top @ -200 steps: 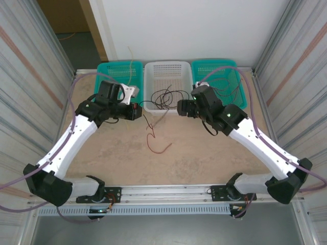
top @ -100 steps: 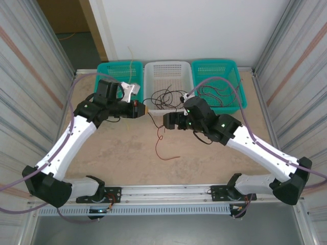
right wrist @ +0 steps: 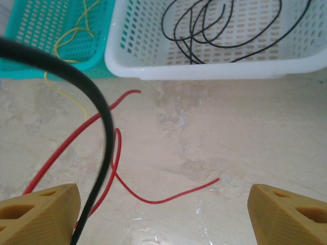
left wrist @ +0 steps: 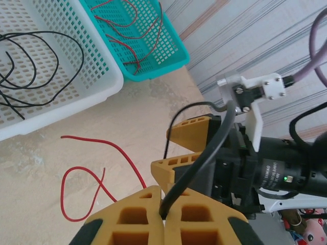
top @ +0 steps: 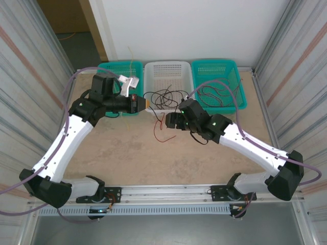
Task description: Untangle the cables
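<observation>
Pinching the black cable (left wrist: 196,161) between pressed-together left fingers (left wrist: 127,219), right fingers (right wrist: 46,209) spread beside it, red cable (right wrist: 153,202) hanging tangled with the black one: I'd close right on black only, then separate slowly.

A thin red cable (right wrist: 153,201) hangs in loose loops above the tabletop (right wrist: 230,143), near the white basket (right wrist: 204,69). Black cables (top: 162,97) coil inside it, one strand spilling over its near rim.
</observation>
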